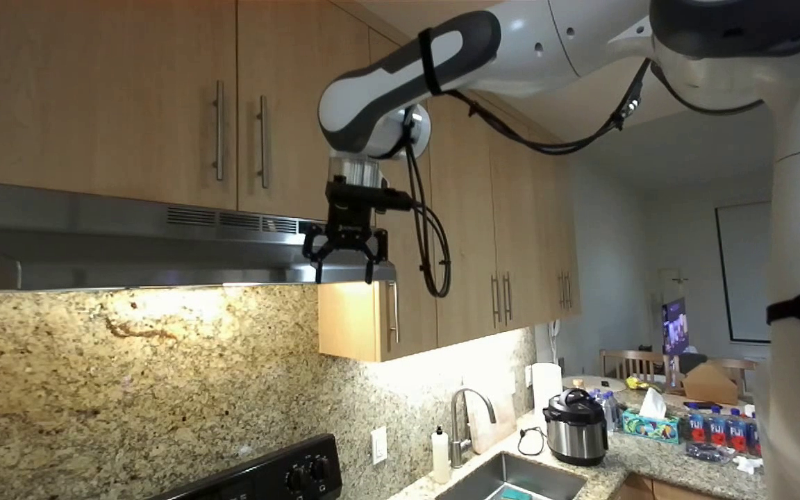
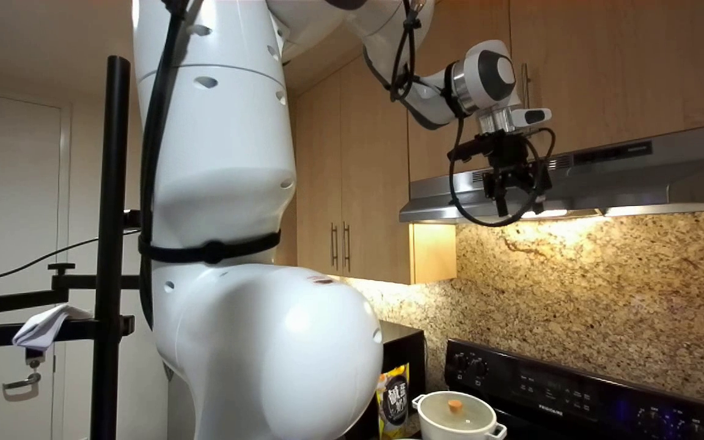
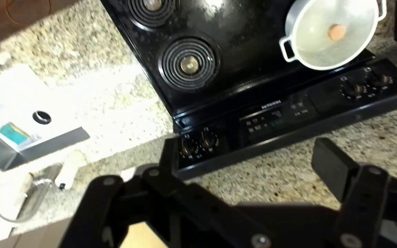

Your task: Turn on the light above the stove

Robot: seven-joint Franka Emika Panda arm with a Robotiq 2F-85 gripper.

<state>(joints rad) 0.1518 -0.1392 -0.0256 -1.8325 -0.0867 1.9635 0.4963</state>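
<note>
The steel range hood [image 1: 129,253] [image 2: 608,183] hangs under the wooden cabinets in both exterior views. A black panel [image 2: 613,153] and vent slots show on its front face. The light [image 2: 544,214] under the hood glows and brightens the granite wall below. The stove [image 3: 246,51] lies below, with its black control panel in all views. My gripper [image 1: 344,267] [image 2: 520,205] [image 3: 246,148] points down at the hood's front, near the end by the low cabinet. Its fingers are wide apart with nothing between them. Whether it touches the hood cannot be told. No switch can be made out.
Upper cabinets [image 1: 289,104] with bar handles stand close behind the arm. A low cabinet [image 1: 351,319] adjoins the hood's end. A lidded white pot [image 3: 336,34] [image 2: 457,415] sits on the stove. The sink [image 1: 518,479] and faucet [image 1: 459,423] are beside the stove.
</note>
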